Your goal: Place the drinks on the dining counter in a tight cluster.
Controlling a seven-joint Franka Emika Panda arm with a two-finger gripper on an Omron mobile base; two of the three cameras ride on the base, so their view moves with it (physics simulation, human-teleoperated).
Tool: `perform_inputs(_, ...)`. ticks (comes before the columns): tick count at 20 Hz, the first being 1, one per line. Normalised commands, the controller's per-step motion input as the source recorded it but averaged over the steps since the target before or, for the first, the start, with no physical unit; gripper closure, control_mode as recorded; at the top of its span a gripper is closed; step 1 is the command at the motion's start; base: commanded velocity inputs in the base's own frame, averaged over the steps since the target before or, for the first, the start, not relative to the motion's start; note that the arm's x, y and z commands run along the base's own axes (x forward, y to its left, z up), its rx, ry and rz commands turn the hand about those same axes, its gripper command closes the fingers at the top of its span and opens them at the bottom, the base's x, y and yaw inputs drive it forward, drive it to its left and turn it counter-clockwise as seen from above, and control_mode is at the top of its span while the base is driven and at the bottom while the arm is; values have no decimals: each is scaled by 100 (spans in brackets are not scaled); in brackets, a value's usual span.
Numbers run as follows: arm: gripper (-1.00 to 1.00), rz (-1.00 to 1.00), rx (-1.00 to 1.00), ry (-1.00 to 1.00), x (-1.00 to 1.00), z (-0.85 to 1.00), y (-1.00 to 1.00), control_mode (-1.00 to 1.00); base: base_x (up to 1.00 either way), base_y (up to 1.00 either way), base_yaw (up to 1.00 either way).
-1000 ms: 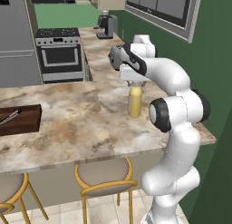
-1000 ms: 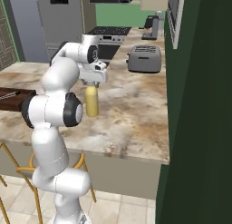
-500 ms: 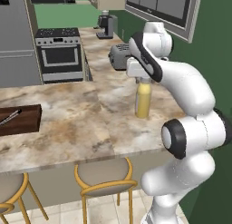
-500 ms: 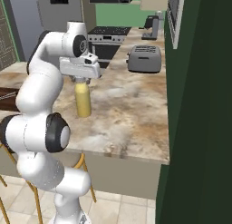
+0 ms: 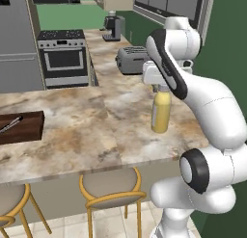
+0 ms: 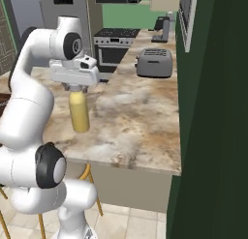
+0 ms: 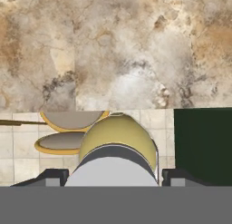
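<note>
The yellow bottle is the landmark here: a smooth, rounded cylinder of matte mustard colour with domed shoulders and a pale cap, held upright above the tabletop, a slab of tan-and-brown marbled stone with cloudy pale patches. Directly above the bottle's cap sits the boxy white hand, and the gripper comes down over the bottle's neck. In the hand view the bottle's shoulder and grey-white cap bulge up between the two dark fingers, which stand apart, one on each side of the cap; they hold the bottle between them.

Behind the bottle, farther along the stone, stands a brushed-metal toaster with rounded corners. Well to the bottle's left lies a dark wooden tray, flat and rectangular, with a thin utensil across it.

The tabletop's overhanging front edge runs near the bottle on the robot's side; below it are round stools with grey seats and curved yellow-tan frames. Between the bottle and the tray the stone is bare and wide. To the bottle's right, the slab ends just before a dark green wall.
</note>
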Motion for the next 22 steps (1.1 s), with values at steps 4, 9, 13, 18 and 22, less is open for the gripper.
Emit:
perform_inputs(4, 100, 0, 0, 1, -46, -2, 0, -100, 0, 0, 0)
perform_inputs(9, 100, 0, 0, 0, -29, 0, 0, -100, 0, 0, 0)
perform_inputs(13, 100, 0, 0, 0, -40, 0, 0, -100, 0, 0, 0)
perform_inputs(18, 100, 0, 0, 0, -9, 0, 0, 100, -62, 0, 0)
perform_inputs(22, 100, 0, 0, 0, 0, 0, 0, 100, -82, 11, -10)
